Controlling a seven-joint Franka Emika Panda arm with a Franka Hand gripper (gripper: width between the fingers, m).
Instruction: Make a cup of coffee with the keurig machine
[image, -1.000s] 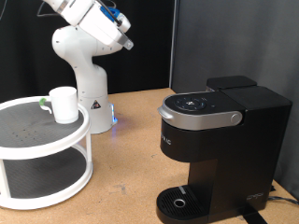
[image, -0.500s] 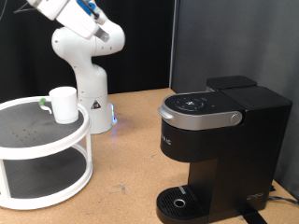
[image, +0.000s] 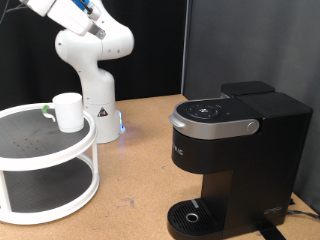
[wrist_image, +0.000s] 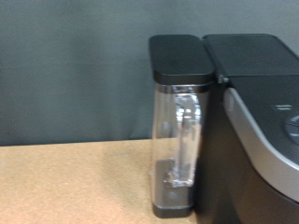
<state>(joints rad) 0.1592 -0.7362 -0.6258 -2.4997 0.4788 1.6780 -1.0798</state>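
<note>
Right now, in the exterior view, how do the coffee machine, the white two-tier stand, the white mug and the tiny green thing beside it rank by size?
1. keurig machine, though it sits nearest the camera.
2. white two-tier stand, not far behind the machine in apparent size.
3. cup, on the stand's top tier.
4. green-topped item beside the cup, smallest; too small to identify.

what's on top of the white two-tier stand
The cup stands on the stand's top tier, with a small green item partly hidden beside it. The pincer is at the top left of the exterior view.
</note>
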